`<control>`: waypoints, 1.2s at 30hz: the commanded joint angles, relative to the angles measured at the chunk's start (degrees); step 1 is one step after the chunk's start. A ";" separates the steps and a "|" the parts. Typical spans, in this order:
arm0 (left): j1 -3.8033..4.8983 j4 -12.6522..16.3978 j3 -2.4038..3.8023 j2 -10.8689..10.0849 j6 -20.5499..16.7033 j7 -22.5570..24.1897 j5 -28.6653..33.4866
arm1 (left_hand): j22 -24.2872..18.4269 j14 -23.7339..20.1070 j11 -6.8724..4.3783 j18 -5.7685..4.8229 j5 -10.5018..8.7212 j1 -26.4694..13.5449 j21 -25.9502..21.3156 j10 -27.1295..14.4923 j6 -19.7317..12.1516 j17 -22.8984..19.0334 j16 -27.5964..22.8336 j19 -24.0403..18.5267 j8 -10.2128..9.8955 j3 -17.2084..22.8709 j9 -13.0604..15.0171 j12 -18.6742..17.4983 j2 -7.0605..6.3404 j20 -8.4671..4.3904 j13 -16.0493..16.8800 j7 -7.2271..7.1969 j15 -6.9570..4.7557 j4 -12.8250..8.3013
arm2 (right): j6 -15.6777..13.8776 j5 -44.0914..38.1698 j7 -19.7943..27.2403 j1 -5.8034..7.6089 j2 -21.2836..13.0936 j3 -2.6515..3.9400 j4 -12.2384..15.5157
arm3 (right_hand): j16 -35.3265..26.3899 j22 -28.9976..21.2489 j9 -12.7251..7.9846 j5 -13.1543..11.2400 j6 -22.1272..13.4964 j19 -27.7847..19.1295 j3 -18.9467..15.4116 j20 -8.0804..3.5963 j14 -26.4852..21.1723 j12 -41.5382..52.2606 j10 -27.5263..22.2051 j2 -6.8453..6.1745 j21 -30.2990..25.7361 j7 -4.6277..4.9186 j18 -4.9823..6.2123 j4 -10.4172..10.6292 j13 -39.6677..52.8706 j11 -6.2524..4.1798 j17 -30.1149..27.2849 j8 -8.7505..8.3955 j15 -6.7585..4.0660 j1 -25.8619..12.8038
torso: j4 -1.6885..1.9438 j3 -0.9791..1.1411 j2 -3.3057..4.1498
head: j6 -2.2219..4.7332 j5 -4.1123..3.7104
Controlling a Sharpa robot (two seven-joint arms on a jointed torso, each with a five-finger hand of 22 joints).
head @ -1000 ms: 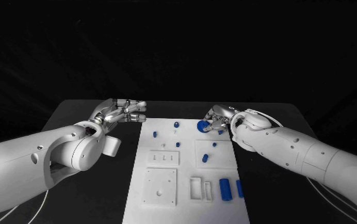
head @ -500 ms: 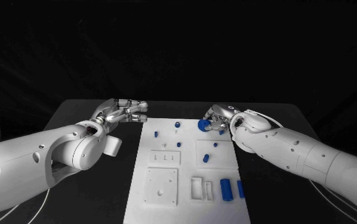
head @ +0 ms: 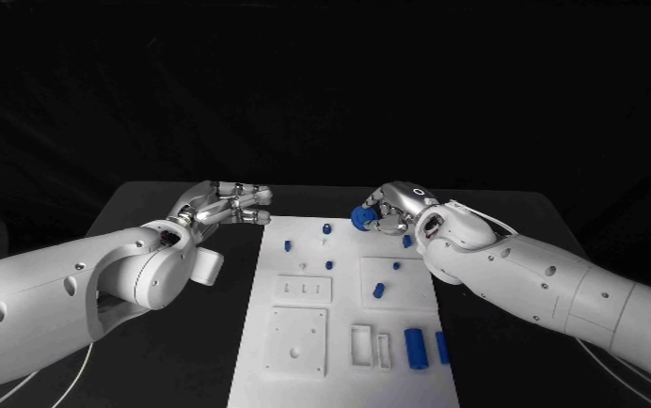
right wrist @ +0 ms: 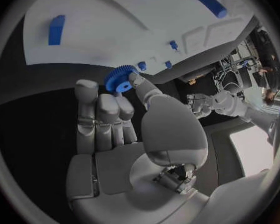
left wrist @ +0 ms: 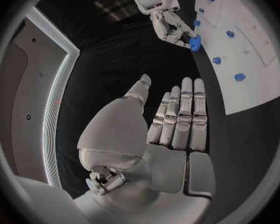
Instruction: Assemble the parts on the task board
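Right robot hand [head: 390, 212] pinches a small blue gear [head: 364, 217] between thumb and fingertips, lifted above the far end of the white task board [head: 306, 380], near its right side. In the right wrist view the gear [right wrist: 118, 78] sits at the fingertips [right wrist: 124, 102], teeth showing, centre hole visible. Left robot hand [head: 224, 203] hovers over the black worktop [head: 135, 206] just off the board's far left corner, fingers straight and together, holding nothing.

Other blue parts on the board: small pegs [head: 327, 228] near the far end, a short pin [head: 378, 289] mid-board, two cylinders [head: 415, 348] near the closer right edge.

Handling guess: gear looks light, rigid plastic, not fragile. Toothed rim gives grip but it is thin, so it could tilt or twist in a pinch. Best held by the rim on opposite sides, keeping the hole clear for whatever post it goes onto. Which post is the target, cannot tell.
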 commanded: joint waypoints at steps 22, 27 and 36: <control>0.18 0.20 0.06 0.06 0.75 0.28 -0.58 | -0.03 -0.03 -0.02 -0.02 0.36 0.04 0.28 -0.18 0.53 -0.01 0.00 -0.47 -0.10 0.01 0.06 0.00 0.72 -0.16 0.07 0.02 0.06 -0.71 | -4.54 -7.90 -3.69 -0.07 6.12 -4.88 2.03 | -0.28 0.99 -0.03 -2.24 2.97 2.78 0.52 -0.33 0.07 -0.40 0.52 -1.90 0.77 -0.52 -0.61 2.62 0.01 0.28 -0.26 0.06 -0.23 0.75 | 0.31 0.00 0.14 | -0.14 1.73; 0.18 0.17 0.06 0.21 0.80 0.29 -0.58 | -0.03 -0.03 -0.01 -0.02 0.31 -0.14 0.30 -0.17 0.40 -0.01 0.00 -0.48 -0.12 -0.05 0.05 -0.01 0.79 -0.16 0.07 0.04 0.06 -0.68 | -4.39 -8.25 -3.78 -0.08 7.24 -5.41 0.71 | -0.33 0.98 -0.03 -2.21 2.96 2.78 0.61 -0.33 0.06 -0.46 0.50 -1.93 0.78 -0.52 -0.61 2.64 -0.04 0.30 -0.32 0.06 -0.23 0.82 | 0.24 0.00 0.13 | -0.19 1.98; 0.19 0.10 0.06 0.50 0.91 0.28 -0.58 | -0.03 -0.04 -0.01 -0.02 0.30 -0.19 0.31 -0.19 0.37 -0.01 0.00 -0.48 -0.13 -0.07 0.05 -0.02 0.80 -0.16 0.07 0.04 0.06 -0.65 | -4.41 -8.45 -3.61 -0.14 8.64 -5.95 -1.86 | -0.30 0.98 -0.03 -2.07 2.79 2.78 0.82 -0.31 0.08 -0.50 0.49 -2.14 0.87 -0.46 -0.61 2.78 -0.08 0.35 -0.33 0.06 -0.20 0.85 | 0.16 0.16 0.19 | -0.58 2.03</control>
